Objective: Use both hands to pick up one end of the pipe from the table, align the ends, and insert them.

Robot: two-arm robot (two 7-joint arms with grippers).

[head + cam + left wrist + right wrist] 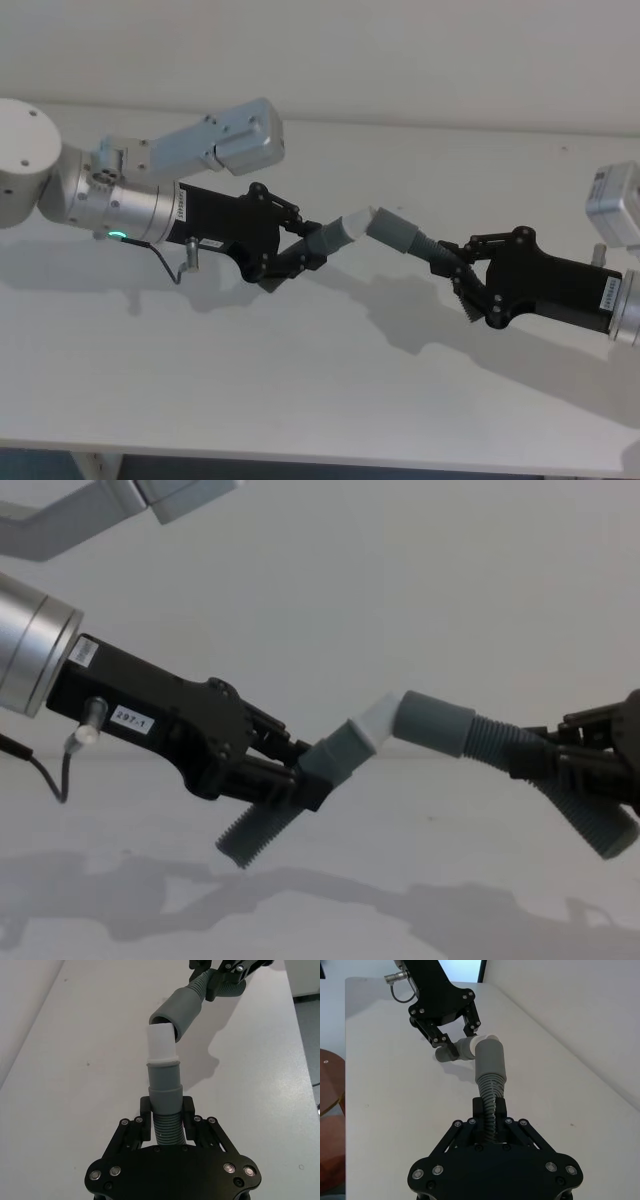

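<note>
both sets of jaws are clamped on hose. left gripper (297, 254) pinches its hose piece (165, 1105) at the rear end of the grey cuff, ribbed tail hanging below the fingers (262, 832), white spigot (358, 223) pointing out ahead of the jaws. right gripper (462, 278) grips the other piece (490, 1085) on its ribs, socket cuff (392, 228) reaching out in front of its jaws toward the left one. between the two grippers the spigot tip meets the socket mouth at an angle; in the left wrist view the tip sits at the rim (162, 1022), not pushed in. both pieces are held off the table (300, 400), which shows their shadows.
</note>
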